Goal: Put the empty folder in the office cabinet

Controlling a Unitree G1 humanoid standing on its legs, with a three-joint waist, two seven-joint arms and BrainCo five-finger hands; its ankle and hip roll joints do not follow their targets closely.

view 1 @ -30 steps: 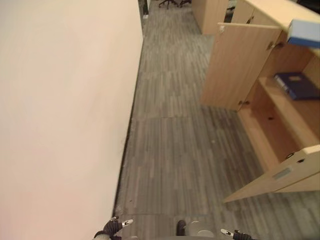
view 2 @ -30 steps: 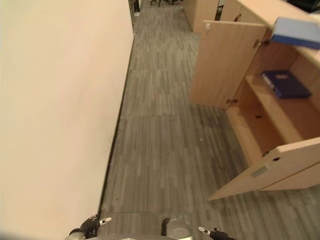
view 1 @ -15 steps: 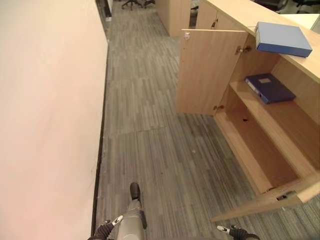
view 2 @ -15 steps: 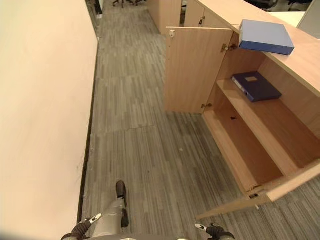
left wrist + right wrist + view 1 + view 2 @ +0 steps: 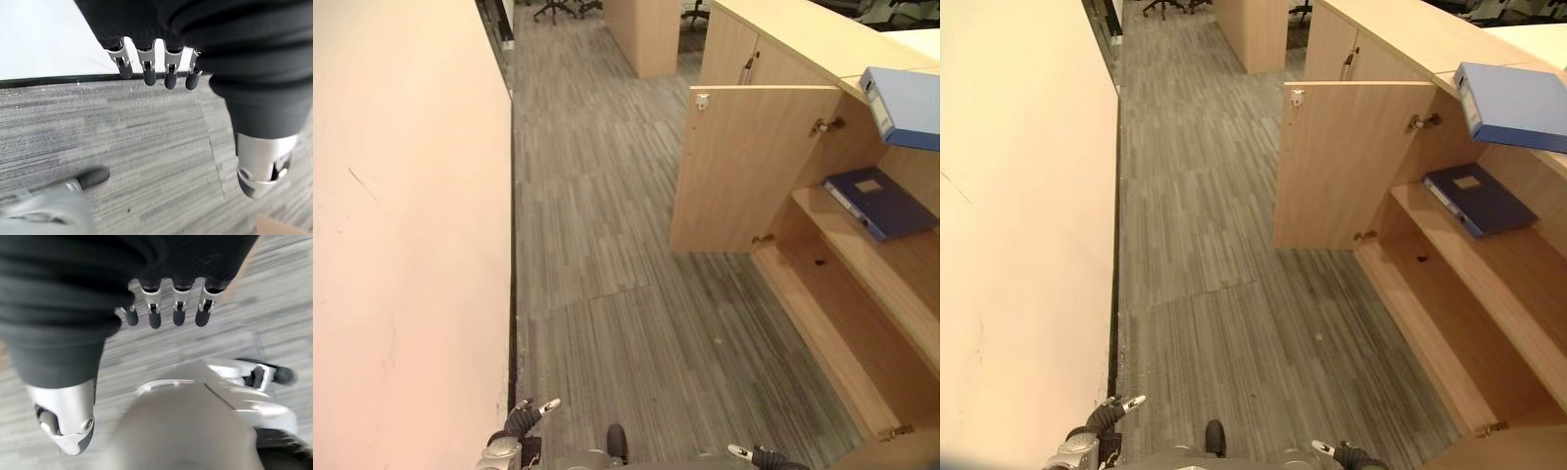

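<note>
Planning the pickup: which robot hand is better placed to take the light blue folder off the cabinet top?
Probably the right robot hand: the light blue folder and open cabinet lie to the robot's right, while the left robot hand hangs by the wall. Both are empty and far off.

Both eye views are looking steeply down from head height, sharing the floor (image 5: 607,294) and the cabinet (image 5: 1351,176) at right; wrist views are hanging close above the floor.

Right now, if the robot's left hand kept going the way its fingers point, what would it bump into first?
Probably the floor. The left hand hangs low with its fingers straight, aimed down at the grey carpet near the wall. Nothing shows between them, though depth is hard to judge.
</note>
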